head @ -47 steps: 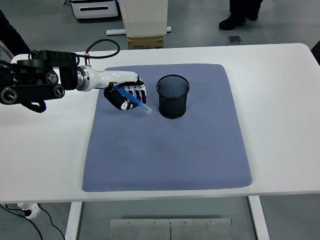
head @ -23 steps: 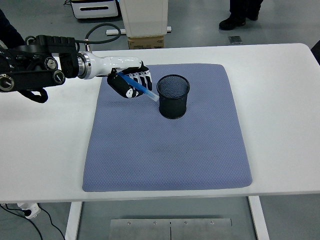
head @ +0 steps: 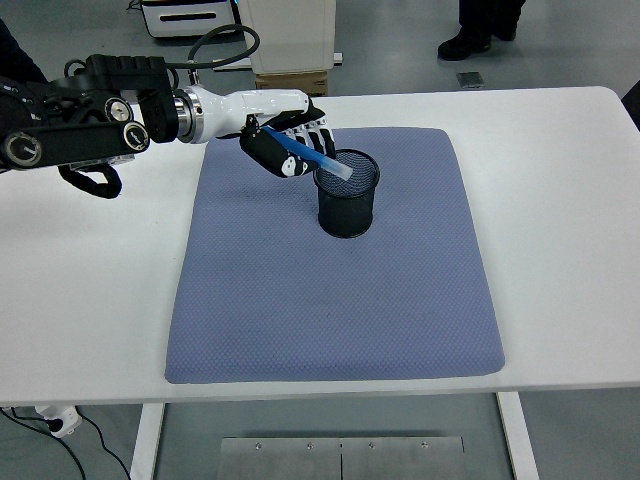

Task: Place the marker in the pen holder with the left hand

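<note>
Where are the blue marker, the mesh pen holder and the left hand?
blue marker [head: 303, 153], head view, mid-barrel.
mesh pen holder [head: 348, 208], head view, front wall.
left hand [head: 285, 142], head view, knuckles.

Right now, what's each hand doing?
Left hand: closed on the blue marker, tip over the black mesh pen holder.
Right hand: not in view.

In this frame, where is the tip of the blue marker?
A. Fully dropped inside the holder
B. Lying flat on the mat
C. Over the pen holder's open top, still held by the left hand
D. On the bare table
C: the left hand grips the marker, whose pale tip hangs over the rim of the pen holder.
</note>
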Robot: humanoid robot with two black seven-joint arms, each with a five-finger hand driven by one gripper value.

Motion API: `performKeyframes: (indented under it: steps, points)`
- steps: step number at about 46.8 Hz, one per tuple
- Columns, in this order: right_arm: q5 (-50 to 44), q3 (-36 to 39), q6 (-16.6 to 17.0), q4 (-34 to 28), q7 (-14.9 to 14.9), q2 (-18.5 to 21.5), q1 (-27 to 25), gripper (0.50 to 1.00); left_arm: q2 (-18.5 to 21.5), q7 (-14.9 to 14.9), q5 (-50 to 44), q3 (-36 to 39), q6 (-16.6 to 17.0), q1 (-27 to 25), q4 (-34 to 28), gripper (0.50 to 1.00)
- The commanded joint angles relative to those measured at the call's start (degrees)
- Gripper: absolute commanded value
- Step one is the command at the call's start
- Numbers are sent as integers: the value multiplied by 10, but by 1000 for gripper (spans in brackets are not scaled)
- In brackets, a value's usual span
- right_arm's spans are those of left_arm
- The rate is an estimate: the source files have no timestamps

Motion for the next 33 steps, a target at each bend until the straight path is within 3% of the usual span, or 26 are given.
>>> performKeyframes:
  steps: [1, 33]
  points:
    - [0, 0, 0, 0, 0, 0, 0, 1000, -5, 0, -1, -20, -1, 14, 10, 500]
    - [0, 0, 0, 0, 0, 0, 0, 1000, -69, 6, -4, -150, 4, 129, 81, 500]
